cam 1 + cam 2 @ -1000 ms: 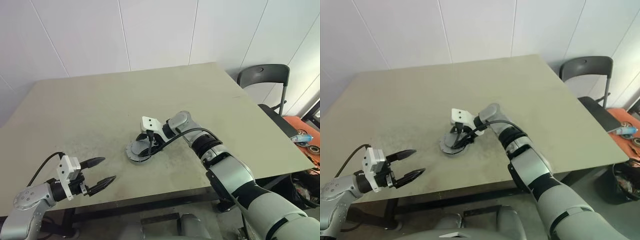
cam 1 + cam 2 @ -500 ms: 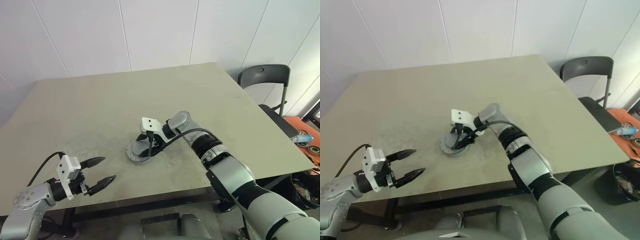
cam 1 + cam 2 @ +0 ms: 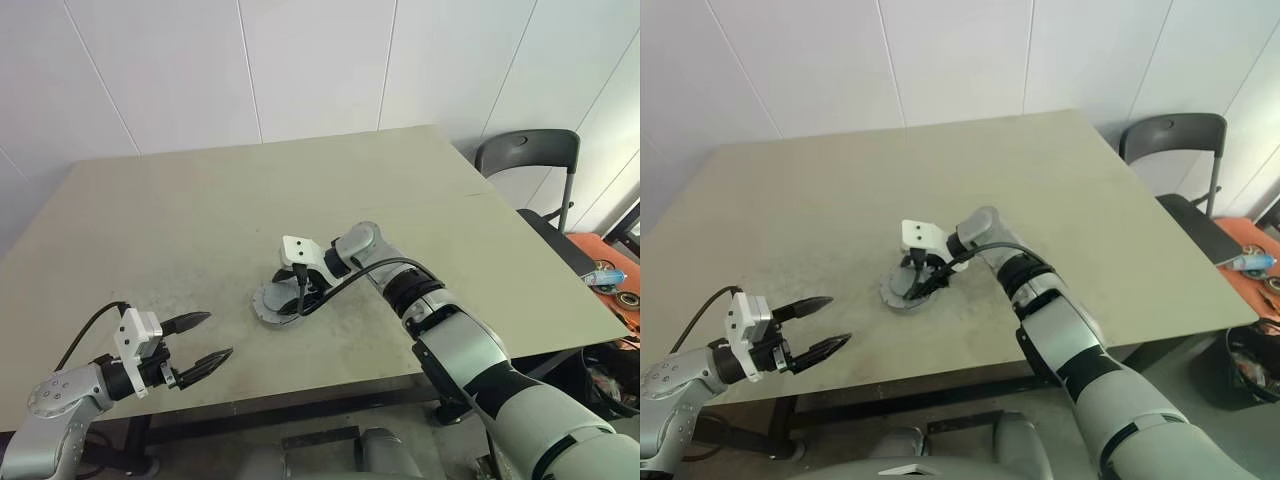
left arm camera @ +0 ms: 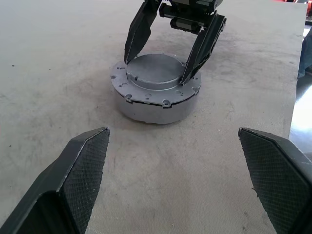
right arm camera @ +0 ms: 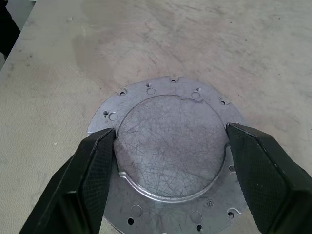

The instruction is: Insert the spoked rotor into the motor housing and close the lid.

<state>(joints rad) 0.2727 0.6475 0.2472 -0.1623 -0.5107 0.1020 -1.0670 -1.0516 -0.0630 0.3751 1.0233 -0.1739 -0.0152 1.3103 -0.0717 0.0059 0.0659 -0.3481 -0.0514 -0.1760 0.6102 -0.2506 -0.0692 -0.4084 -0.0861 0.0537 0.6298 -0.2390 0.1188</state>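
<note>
Lid (image 4: 155, 73) seated on the motor housing (image 4: 156, 100) mid-table (image 3: 150, 220). Right gripper (image 4: 163, 63) straddles the lid's raised centre, fingertips at its edges. Left gripper (image 3: 200, 343) spread wide, empty, near the table's front edge.

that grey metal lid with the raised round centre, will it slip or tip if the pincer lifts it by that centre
Probably stiff: the lid looks like solid scratched metal. It could slip, since the right pincer fingers meet only the low, smooth edge of the raised disc. It sits flat and wide on the housing, so tipping or rolling seems unlikely while it rests there.
</note>
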